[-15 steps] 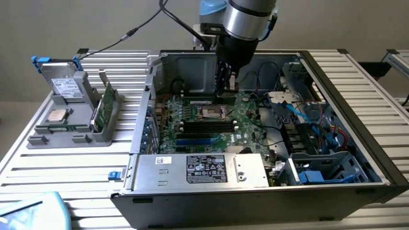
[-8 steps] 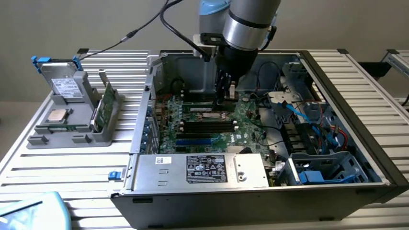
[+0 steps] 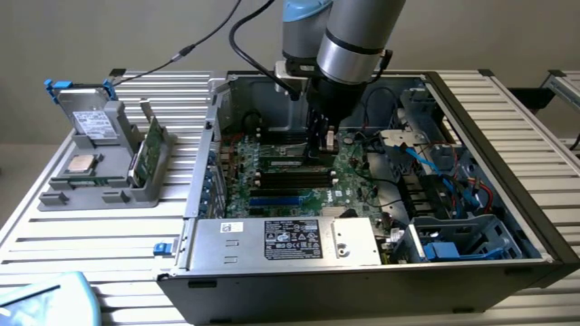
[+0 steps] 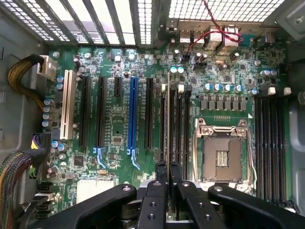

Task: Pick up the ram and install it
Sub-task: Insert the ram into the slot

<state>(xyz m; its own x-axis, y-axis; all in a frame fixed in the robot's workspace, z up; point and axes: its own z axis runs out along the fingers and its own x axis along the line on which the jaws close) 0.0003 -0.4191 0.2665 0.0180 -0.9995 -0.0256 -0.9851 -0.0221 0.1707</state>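
Gripper [image 4: 167,177] pinched narrow on the ram [image 4: 167,114]. The stick sits edge-on between my fingertips and runs straight out ahead of them. I judge it is held by its thin edge to line up with the black memory slots [image 4: 180,124] just beyond. The open processor socket [image 4: 222,155] lies to one side. Cannot tell if it is seated.

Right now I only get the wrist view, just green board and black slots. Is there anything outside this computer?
Observer: Yes, a grey holder stands on the slatted table beside the case, at the exterior view's left.
Operator: Anything in it?
Observer: A small silver processor chip lies flat in it, next to a green card standing on edge.
Operator: And where does the arm come from?
Observer: The arm reaches down from above into the open-topped case, with the tool low over the board.
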